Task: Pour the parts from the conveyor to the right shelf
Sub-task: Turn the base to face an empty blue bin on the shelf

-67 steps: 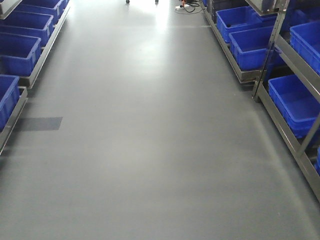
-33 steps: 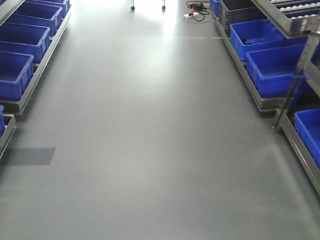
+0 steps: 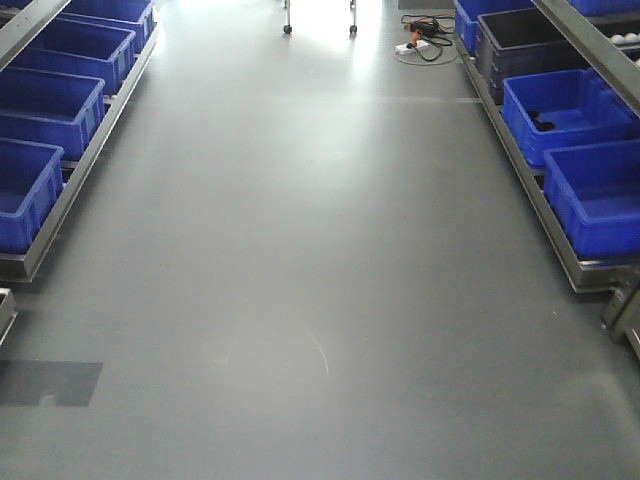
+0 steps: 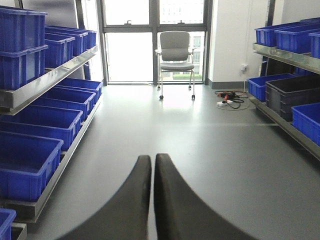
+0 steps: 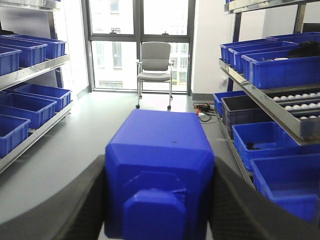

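Right wrist view: the right gripper (image 5: 160, 202) is clamped on the bright-blue block (image 5: 159, 170), whose round stud faces the camera. Its dark fingers (image 5: 82, 205) press against the block's two sides. The block fills the lower centre of the frame and hides the floor just beyond it.

The right shelf (image 5: 270, 107) runs along the right edge, with rows of white rollers (image 5: 300, 107) on its upper rail. Blue bins (image 5: 270, 67) stand above the rail and on the level below.

Left wrist view: the left gripper (image 4: 152, 162) is closed with only a thin slit between its fingers, and it holds nothing.

Front view: the grey floor (image 3: 320, 250) forms an aisle between the right shelf and a left rack (image 3: 70, 190) of blue bins. A darker rectangular patch (image 3: 45, 383) lies at lower left.

At the aisle's far end an office chair (image 4: 176, 50) stands before the window (image 4: 130, 35). A power strip with cables (image 3: 420, 42) lies near a black bin (image 3: 525, 45) at upper right.
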Controlling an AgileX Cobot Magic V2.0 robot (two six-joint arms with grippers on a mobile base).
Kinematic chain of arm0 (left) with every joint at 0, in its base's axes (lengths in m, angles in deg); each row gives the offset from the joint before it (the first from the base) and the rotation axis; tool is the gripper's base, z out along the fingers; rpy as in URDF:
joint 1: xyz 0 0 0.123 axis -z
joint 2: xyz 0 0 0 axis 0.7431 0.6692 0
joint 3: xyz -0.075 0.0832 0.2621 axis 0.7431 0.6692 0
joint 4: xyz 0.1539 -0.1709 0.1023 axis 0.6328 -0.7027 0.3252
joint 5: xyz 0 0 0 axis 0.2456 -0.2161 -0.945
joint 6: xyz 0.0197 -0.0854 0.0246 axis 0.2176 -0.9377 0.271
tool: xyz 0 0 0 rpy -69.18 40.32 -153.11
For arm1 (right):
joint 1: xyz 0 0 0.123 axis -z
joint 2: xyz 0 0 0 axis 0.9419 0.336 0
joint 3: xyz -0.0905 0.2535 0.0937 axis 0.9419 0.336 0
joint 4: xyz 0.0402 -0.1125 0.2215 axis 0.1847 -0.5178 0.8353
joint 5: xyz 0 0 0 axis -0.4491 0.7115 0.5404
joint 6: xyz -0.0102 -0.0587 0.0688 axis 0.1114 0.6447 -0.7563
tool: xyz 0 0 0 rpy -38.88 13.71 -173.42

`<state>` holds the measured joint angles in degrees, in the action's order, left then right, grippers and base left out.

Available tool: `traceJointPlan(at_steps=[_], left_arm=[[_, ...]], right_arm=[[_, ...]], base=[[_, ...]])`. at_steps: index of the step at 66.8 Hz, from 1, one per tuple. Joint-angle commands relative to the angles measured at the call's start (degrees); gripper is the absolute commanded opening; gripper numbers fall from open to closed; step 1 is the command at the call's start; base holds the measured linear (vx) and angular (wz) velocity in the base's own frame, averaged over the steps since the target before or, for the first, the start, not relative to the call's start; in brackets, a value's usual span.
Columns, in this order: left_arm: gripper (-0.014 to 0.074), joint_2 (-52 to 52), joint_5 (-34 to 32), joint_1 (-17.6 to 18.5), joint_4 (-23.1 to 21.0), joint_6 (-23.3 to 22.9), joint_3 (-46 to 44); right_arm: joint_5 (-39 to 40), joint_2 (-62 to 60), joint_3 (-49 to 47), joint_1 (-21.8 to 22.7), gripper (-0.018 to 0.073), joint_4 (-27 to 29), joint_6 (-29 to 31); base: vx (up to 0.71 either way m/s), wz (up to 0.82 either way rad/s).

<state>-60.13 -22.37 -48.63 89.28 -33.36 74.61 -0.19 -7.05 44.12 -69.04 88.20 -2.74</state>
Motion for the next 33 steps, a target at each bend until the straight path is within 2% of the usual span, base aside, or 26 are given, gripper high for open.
traceJointPlan(at_steps=[1,18,33], left_arm=[[-0.0006,-0.34,-4.16,0.27,-0.35,-0.42,-1.12],[-0.0006,-0.34,-4.16,0.33,-0.35,-0.42,-1.12],[-0.0006,-0.34,-4.16,0.33,-0.35,-0.42,-1.12]], right_arm=[[4.66,0.73,-1.57,0.05,-0.0004,-0.05,0.32],[4.66,0.73,-1.57,0.05,-0.0004,-0.05,0.32],[4.66,0.73,-1.57,0.05,-0.0004,-0.05,0.32]], base=[[0.52,0.10],[0.48,0.30],[0.43,0.76]])
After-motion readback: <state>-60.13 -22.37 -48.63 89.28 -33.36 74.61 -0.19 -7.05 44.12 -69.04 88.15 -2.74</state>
